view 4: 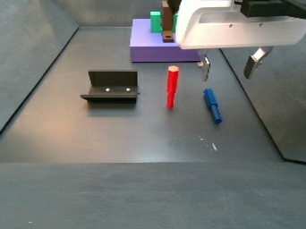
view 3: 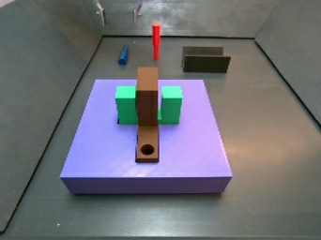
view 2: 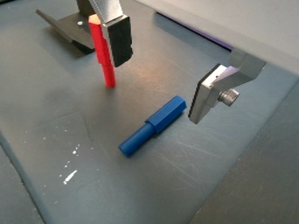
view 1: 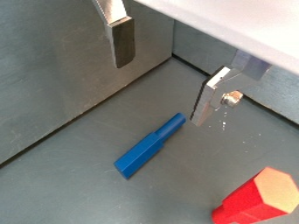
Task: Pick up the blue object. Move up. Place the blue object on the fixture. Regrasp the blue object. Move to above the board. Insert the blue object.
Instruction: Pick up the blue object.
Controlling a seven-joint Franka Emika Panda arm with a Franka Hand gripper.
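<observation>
On the floor, blue object [view 2: 153, 126] lying flat, gripper [view 2: 163, 66] fingers spread above it, not touching.

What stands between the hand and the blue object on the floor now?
Nothing visible does. The hand hangs open above the blue object, which lies flat on the floor with bare space beneath the fingers. The red peg stands upright to one side, near one finger, not over the blue object.
</observation>
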